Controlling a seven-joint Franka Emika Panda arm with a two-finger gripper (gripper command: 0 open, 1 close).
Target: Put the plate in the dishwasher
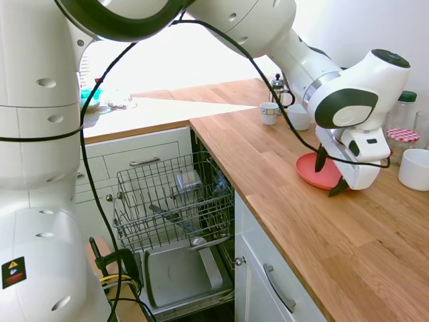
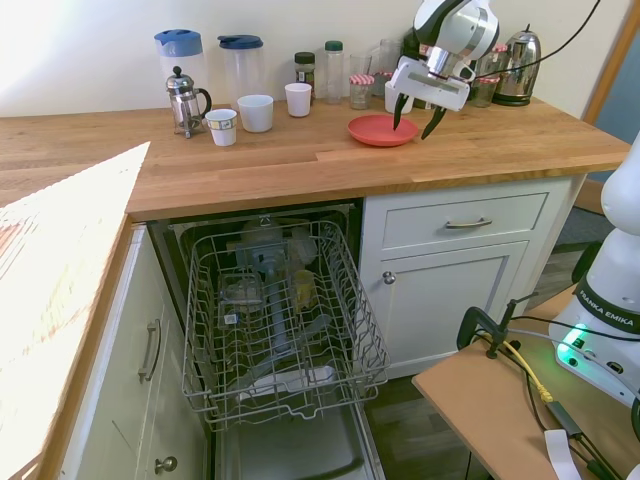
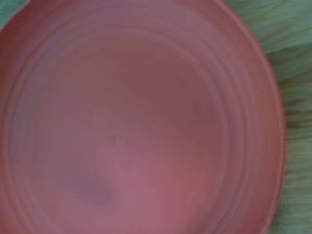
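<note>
Fingers (image 1: pixel 330 173) spread wide, straddling the plate's (image 1: pixel 312 171) edge — worktop (image 1: pixel 268 161) beneath.

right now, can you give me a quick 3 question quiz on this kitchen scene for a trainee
1. True or false: the plate is already in the dishwasher.
2. Multiple choice: the gripper is
A. shut on the plate
B. open, its fingers reaching down at the plate
C. open over the rack
3. Fill in: the dishwasher's wire rack is pulled ____.

Key
1. False; the plate lies flat on the wooden counter.
2. B; one finger shows over the plate, the other past its rim.
3. Out, over the dropped door.
</note>
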